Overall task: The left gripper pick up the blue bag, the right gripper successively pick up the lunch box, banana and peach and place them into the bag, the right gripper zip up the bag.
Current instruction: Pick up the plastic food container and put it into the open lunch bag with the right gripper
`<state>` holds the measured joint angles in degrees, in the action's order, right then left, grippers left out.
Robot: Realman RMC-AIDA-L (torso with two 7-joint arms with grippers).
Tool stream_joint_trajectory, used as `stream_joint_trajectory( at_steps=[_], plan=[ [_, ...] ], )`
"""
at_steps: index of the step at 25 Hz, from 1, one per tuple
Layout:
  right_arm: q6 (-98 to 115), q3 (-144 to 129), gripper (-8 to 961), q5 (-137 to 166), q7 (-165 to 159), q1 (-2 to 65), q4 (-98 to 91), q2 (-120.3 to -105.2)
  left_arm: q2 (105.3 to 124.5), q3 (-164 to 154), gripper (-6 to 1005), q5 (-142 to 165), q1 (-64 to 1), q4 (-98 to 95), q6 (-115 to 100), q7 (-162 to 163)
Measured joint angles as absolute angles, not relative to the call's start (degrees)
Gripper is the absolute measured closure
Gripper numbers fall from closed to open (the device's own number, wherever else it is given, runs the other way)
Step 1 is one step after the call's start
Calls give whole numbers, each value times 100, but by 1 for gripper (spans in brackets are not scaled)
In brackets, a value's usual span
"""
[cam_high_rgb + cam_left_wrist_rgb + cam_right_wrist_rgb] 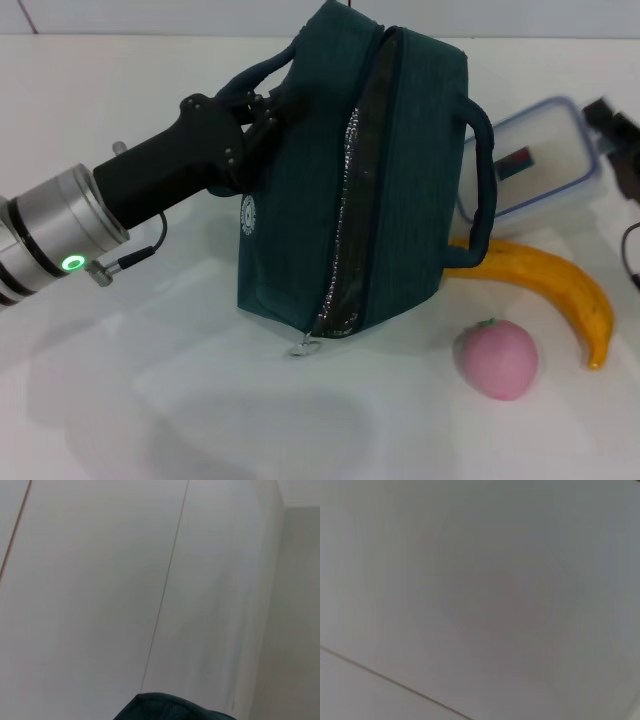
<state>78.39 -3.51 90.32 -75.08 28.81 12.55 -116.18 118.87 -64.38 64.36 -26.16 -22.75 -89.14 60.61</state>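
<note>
Where the left gripper (pixel 262 112) closes on the side wall of the blue bag (pixel 400 170) by its near handle, the bag stands tilted on the table (pixel 120 400), its zipper parted along the top so that the silver lining (pixel 345 215) shows and the ring pull (pixel 304 349) hangs at the low end. The opening looks narrow; judged from this, the lunch box (pixel 535 160), just behind the bag's far handle (pixel 482 175) with the right gripper at it, may catch on the zipper edges if the bag is not held wider or more upright, and a grip on one side alone may let the bag swing or sag. The banana (pixel 545 280) lies beside the bag with one end touching its lower corner, the peach (pixel 497 359) near it and apart. The right gripper (pixel 618 135) shows only at the picture's edge beside the lunch box, and whether it is open or closed cannot be told. Only the head view shows all of these; the left wrist view gives a sliver of bag fabric (pixel 170 709) against a pale wall, the right wrist view nothing but a blank surface
</note>
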Motion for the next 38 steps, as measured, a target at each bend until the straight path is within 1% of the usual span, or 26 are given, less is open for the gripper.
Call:
stream_joint_trajectory(
  at_steps=[4, 9, 12, 16, 20, 22, 25, 33, 38],
  plan=[
    [8421, -368, 866, 9050, -7290, 2907, 968, -11619, 11851, -6427, 961, 6477, -2620, -2276, -8910, 6239],
    [9116, -322, 864, 9007, -7215, 3067, 622, -11617, 11941, -6431, 961, 6499, -2662, -2249, -8593, 6149],
    [9644, -299, 862, 8987, -7201, 3381, 492, -11608, 11958, -6433, 962, 6501, -2704, -2213, -8476, 6115],
    [10238, -356, 860, 9011, -7229, 4033, 385, -11569, 11972, -6434, 962, 6487, -2786, -2170, -8321, 6114],
    [10323, -555, 858, 9038, -7269, 4498, 349, -11577, 11974, -6433, 962, 6462, -2865, -2079, -8227, 6109],
    [10259, -729, 857, 9038, -7272, 4624, 346, -11583, 11974, -6424, 962, 6455, -2872, -2068, -8219, 6108],
    [10158, -964, 856, 9038, -7274, 4638, 343, -11595, 11973, -6405, 962, 6426, -2873, -2066, -8217, 6108],
    [9361, -1783, 852, 9036, -7273, 4371, 336, -11611, 11970, -6398, 962, 6380, -2874, -2065, -8216, 6108],
    [8988, -2363, 849, 9035, -7326, 4450, 381, -11612, 11970, -6398, 962, 6378, -2883, -2065, -8217, 6101]
  ],
)
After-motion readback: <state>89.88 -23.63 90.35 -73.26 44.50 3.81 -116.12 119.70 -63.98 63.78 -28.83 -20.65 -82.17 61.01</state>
